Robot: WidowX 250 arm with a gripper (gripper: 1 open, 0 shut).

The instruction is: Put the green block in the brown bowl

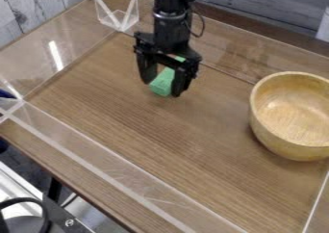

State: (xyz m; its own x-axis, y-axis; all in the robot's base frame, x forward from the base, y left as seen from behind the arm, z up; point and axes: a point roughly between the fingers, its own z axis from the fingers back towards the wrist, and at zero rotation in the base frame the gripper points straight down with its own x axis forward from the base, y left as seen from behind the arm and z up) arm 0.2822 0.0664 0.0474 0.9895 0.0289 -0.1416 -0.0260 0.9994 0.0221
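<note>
At ten o'clock from the brown bowl (294, 112), well apart, the green block (162, 82) lies on the table (141, 150), straddled by the gripper (166, 80), jaws apart. Risk: off-centre closure could twist or eject the bar.

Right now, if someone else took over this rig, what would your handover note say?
Gripper: open, pointing down, fingers on either side of the green block, not closed on it.
Green block: flat on the table, left of the bowl, apart from it.
Brown bowl: at the right, empty.
Done: gripper lined up over the block.
Left: close, lift, carry right, drop in bowl.
</note>
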